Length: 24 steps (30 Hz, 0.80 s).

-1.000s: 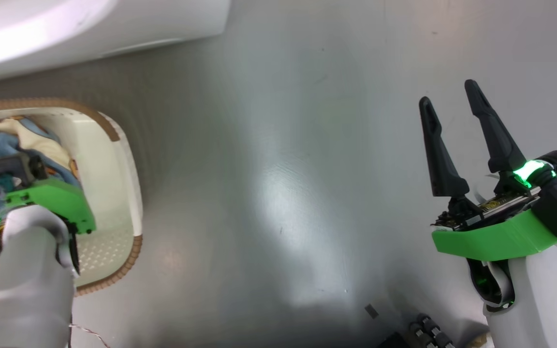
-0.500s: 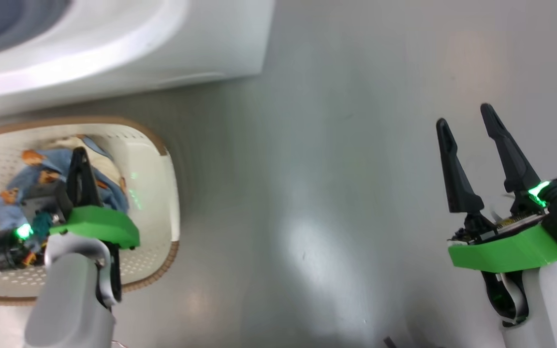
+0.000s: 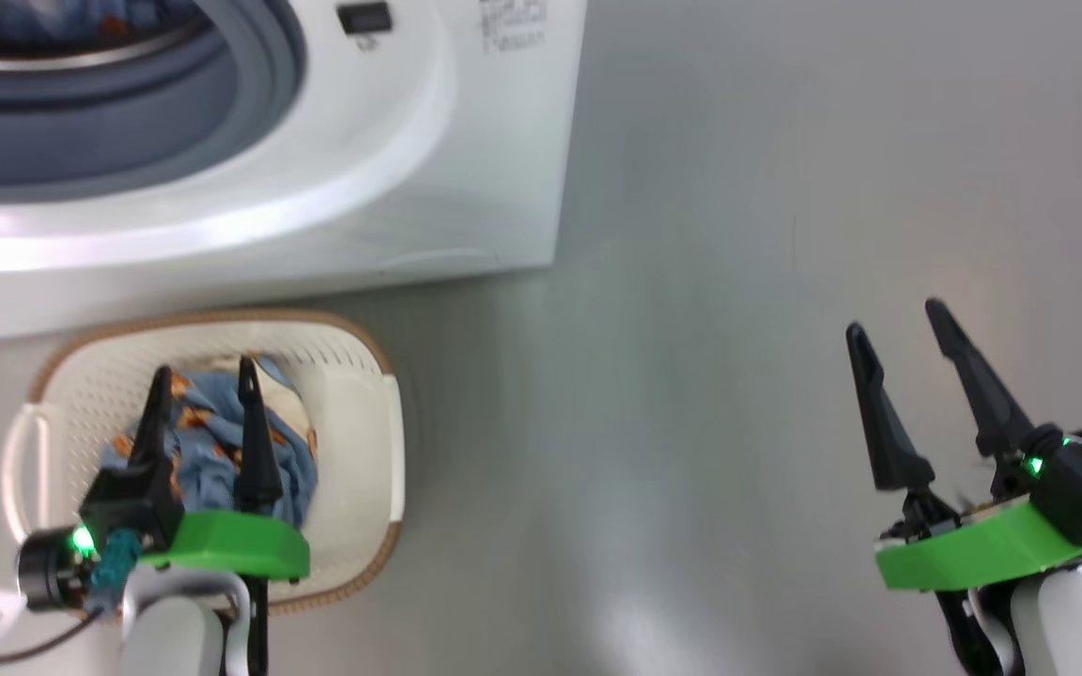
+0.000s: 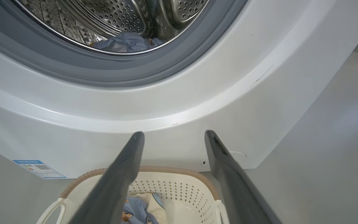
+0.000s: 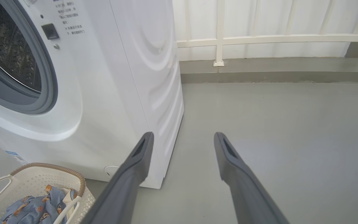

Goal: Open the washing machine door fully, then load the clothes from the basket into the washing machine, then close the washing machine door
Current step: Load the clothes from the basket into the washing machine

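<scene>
The white washing machine (image 3: 466, 150) stands at the upper left, its steel drum (image 4: 110, 15) open behind a grey gasket (image 4: 73, 68). The washing machine door is out of view. A piece of light blue clothes (image 4: 126, 42) lies inside the drum. More printed blue clothes (image 3: 208, 451) sit in the cream basket (image 3: 363, 441) on the floor before the machine. My left gripper (image 3: 203, 376) hangs open over those clothes, nothing between its fingers (image 4: 126, 165). My right gripper (image 3: 893, 319) stands open and empty over bare floor at the far right.
Grey floor (image 3: 691, 376) spreads wide to the right of machine and basket. A white railing and low kerb (image 5: 259, 40) close off the far side. On the machine's lower front are a blue label (image 4: 39, 168) and a round flap (image 4: 238, 155).
The head camera has tilted up, bringing the machine's opening into view. My left gripper has come up out of the basket and its jaws have parted; the clothes stay in the basket.
</scene>
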Motion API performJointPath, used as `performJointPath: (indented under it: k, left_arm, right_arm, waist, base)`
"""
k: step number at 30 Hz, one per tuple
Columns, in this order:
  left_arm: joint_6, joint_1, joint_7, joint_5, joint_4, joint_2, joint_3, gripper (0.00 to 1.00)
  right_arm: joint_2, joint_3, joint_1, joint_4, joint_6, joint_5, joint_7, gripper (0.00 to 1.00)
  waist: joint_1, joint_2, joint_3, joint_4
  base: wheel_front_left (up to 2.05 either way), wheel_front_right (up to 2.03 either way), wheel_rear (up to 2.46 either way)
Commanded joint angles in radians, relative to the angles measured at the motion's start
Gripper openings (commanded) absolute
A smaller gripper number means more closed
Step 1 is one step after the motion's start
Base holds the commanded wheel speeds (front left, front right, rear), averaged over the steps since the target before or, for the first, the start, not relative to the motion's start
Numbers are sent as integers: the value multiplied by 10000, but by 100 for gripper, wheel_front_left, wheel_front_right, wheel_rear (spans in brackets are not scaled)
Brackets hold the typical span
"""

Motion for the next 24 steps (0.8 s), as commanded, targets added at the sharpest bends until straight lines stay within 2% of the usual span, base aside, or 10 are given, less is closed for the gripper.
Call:
performJointPath:
  k: [1, 9, 24]
  left_arm:
    - [-51, 372, -79, 155, -400, 149, 314, 100]
    - [-295, 1378, -79, 202, -1263, 229, 372, 100]
    - [-359, 3151, 287, 54, -2257, 660, 378, 100]
  right_arm:
    - [-30, 172, 344, -163, 60, -92, -45, 100]
    - [128, 194, 968, 126, 60, -206, -45, 100]
    - [462, 375, 1971, 369, 60, -361, -17, 100]
  waist:
    - [2, -1, -1013, 200]
    - [2, -1, -2376, 264]
    - [2, -1, -4220, 197]
  base:
    - [0, 0, 0]
    - [0, 0, 0]
    - [0, 0, 0]
